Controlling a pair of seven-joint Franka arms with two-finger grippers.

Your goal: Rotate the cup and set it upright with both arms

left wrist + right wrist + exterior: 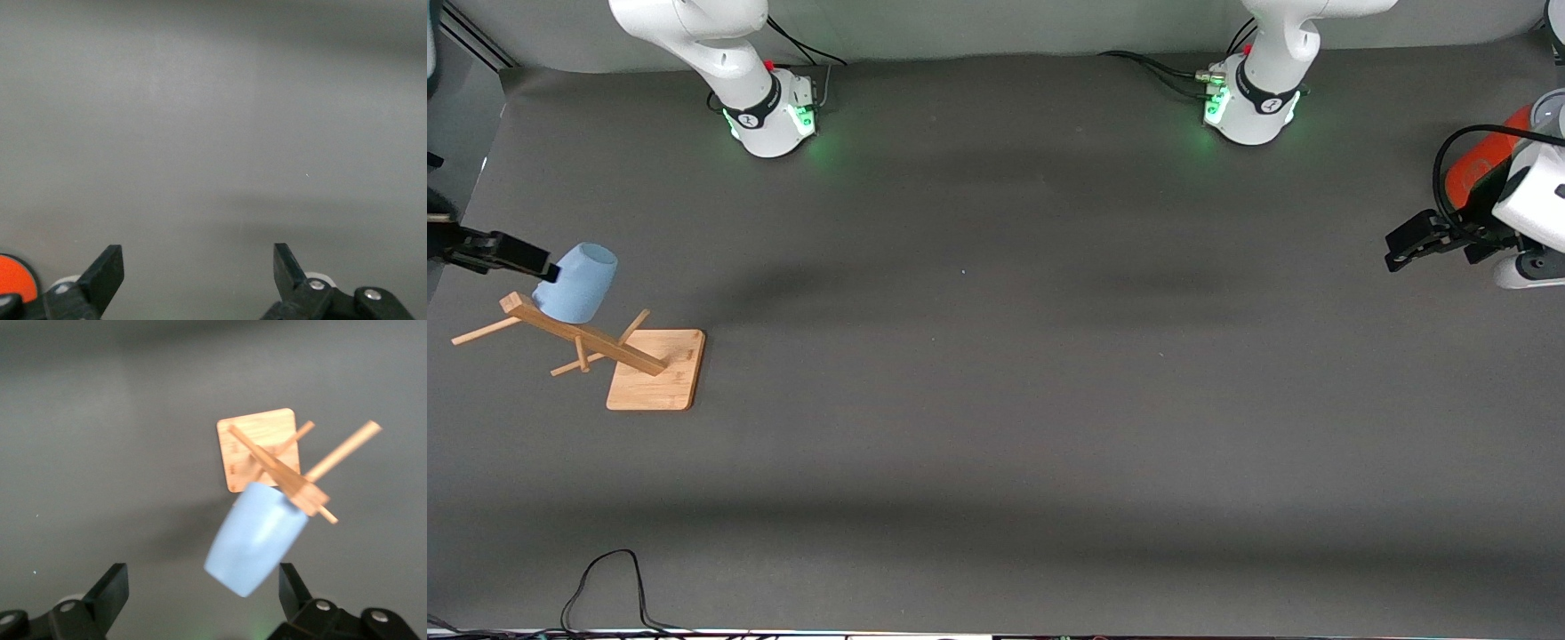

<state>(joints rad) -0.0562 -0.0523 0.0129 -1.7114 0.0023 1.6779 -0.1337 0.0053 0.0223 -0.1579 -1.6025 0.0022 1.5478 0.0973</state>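
The pale-blue cup point(578, 283) hangs tilted, mouth down, on a peg of a wooden rack point(654, 369) at the right arm's end of the table. My right gripper point(544, 265) is well above the cup, fingers open. In the right wrist view the cup point(257, 537) has its closed end still below the open right gripper point(203, 583), not clamped. The left gripper point(1400, 251) waits open over the left arm's end of the table, and between its fingers the left wrist view shows only bare table under the left gripper point(198, 267).
The rack's square base point(257, 440) lies flat, with a slanted post and thin pegs sticking out. An orange cylinder point(1480, 169) stands by the left arm's wrist. A black cable point(605, 578) loops at the table edge nearest the front camera. Both arm bases glow green.
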